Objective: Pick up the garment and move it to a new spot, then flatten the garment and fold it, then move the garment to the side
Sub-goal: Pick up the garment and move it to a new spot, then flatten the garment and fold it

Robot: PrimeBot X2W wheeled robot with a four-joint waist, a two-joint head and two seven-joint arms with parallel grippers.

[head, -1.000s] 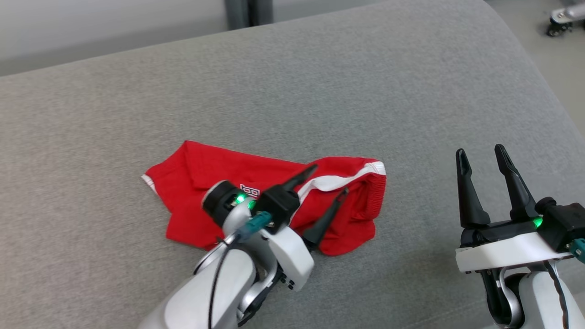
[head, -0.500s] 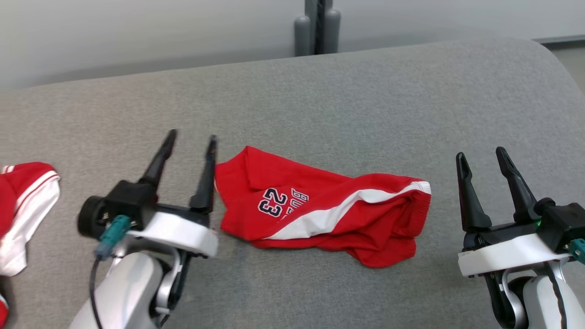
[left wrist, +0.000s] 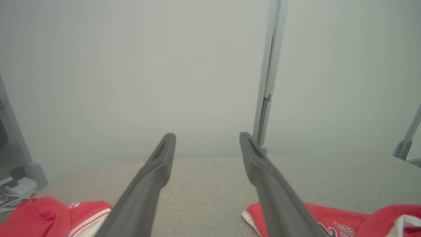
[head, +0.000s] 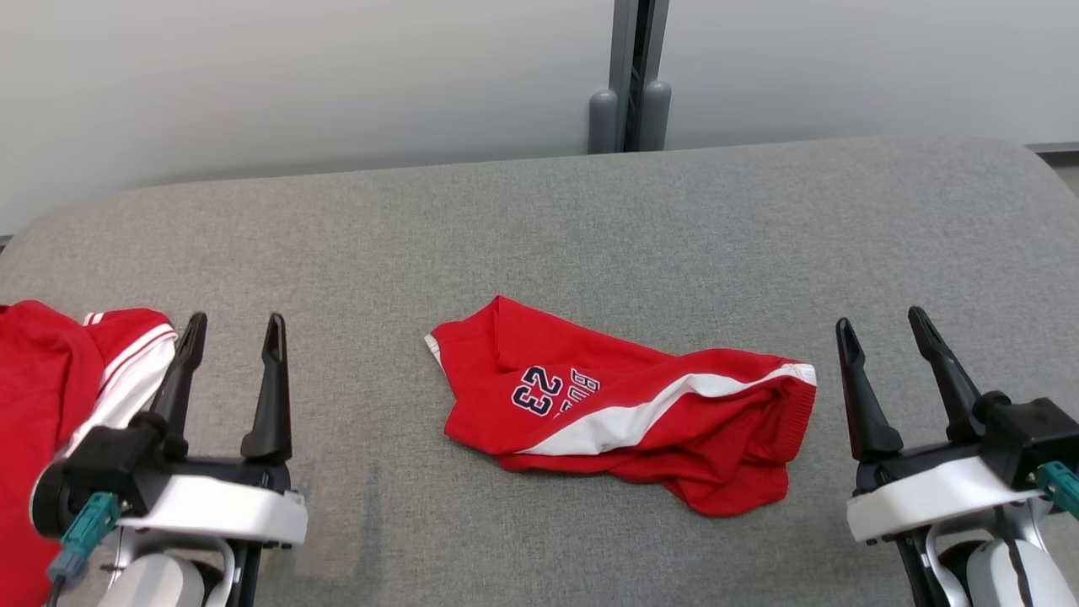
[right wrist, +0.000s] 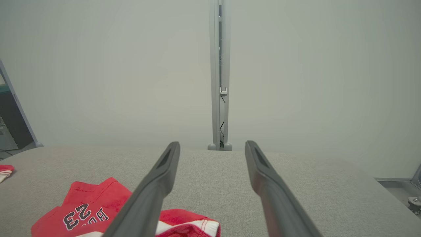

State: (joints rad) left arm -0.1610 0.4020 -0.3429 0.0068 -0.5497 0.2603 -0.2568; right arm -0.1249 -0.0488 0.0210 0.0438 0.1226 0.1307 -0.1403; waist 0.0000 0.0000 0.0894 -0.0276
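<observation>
The garment (head: 624, 405) is a pair of red shorts with a white stripe and the number 23. It lies loosely folded in the middle of the grey upholstered surface (head: 539, 219). My left gripper (head: 236, 320) stands open at the lower left, well clear of the garment. My right gripper (head: 879, 319) stands open at the lower right, just beyond the waistband end. In the left wrist view, the open left gripper (left wrist: 207, 135) holds nothing and the garment (left wrist: 329, 220) shows at the bottom right. Likewise, the right gripper (right wrist: 212, 143) is open and empty, with the garment (right wrist: 88, 204) at its lower left.
A second red and white piece of clothing (head: 50, 379) lies at the surface's left edge, right beside my left gripper. A grey post (head: 632, 84) rises against the pale wall behind the surface. The surface curves down at its right end.
The head camera has swung, shifting the whole picture. My left arm has drawn back from over the garment to the lower left, baring the number. The right arm has moved a little.
</observation>
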